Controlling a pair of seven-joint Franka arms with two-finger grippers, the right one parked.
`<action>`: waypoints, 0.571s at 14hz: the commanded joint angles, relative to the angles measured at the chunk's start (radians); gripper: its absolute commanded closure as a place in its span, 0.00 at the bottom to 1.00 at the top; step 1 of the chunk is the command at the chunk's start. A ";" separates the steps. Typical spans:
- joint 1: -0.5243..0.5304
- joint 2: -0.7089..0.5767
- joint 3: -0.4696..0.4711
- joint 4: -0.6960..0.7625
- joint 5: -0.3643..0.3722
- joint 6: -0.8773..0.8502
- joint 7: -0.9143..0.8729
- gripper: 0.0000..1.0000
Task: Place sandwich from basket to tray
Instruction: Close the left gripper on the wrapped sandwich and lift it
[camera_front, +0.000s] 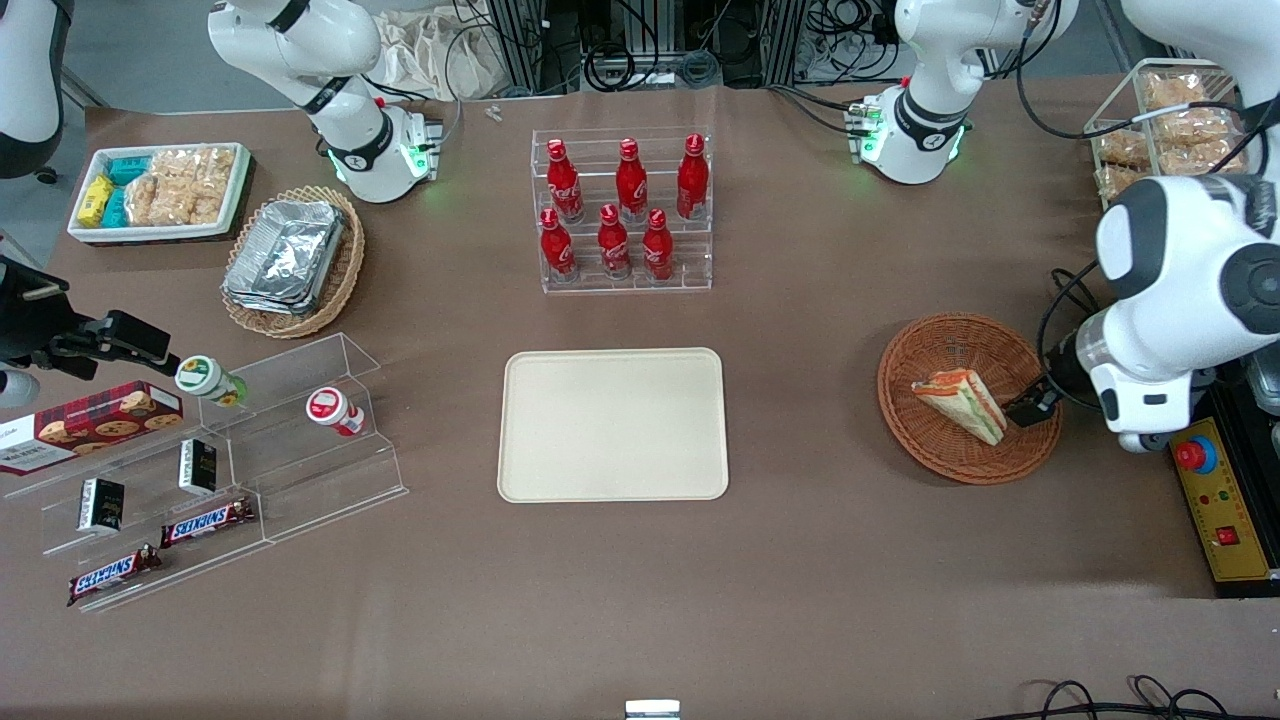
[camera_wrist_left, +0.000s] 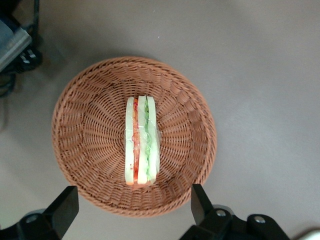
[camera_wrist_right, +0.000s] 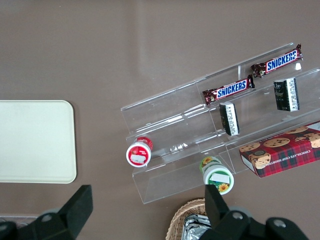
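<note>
A brown-covered table (camera_front: 800, 560) carries the display: a cream tray (camera_front: 612, 424) at centre, with a clear rack of red bottles (camera_front: 622, 210) farther from the front camera. Toward the working arm's end sit a reddish wicker basket (camera_front: 935, 345) and a yellow control box (camera_front: 1225, 510). Toward the parked arm's end lie a tan basket of foil containers (camera_front: 340, 280), a white snack tray (camera_front: 160, 232) and clear stepped shelves (camera_front: 300, 440). The gripper (camera_front: 1030, 410) hangs above the reddish basket, fingers spread.
</note>
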 joint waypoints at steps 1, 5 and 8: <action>0.005 0.013 0.003 -0.091 -0.012 0.103 -0.035 0.00; -0.001 0.083 0.003 -0.140 -0.013 0.237 -0.136 0.00; -0.006 0.104 0.000 -0.173 -0.013 0.297 -0.158 0.00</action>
